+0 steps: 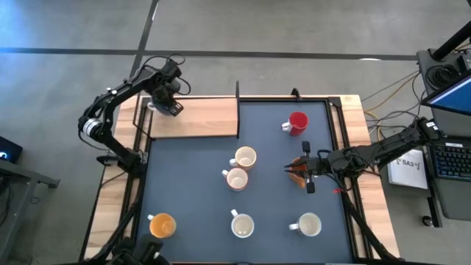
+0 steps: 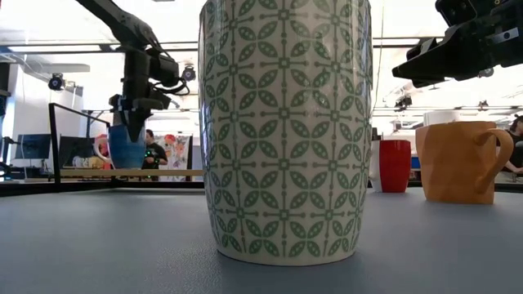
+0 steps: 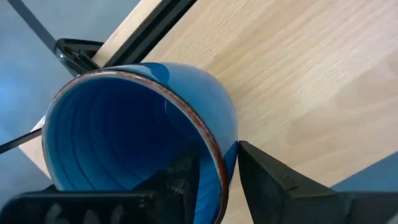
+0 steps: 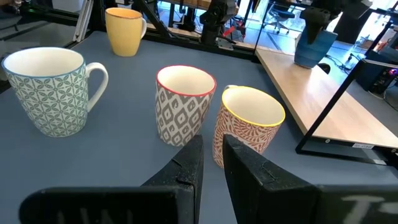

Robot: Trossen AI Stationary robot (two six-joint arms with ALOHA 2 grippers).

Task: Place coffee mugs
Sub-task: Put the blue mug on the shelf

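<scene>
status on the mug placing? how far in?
Early. Nothing released on the wooden board yet. In hand: left gripper grips the blue mug by its rim at the board's corner. Left: seven mugs on the grey mat; right gripper hovers over the orange mug.

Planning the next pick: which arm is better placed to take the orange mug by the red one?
Right: its gripper hovers over that orange mug, while the left gripper holds the blue mug.
</scene>
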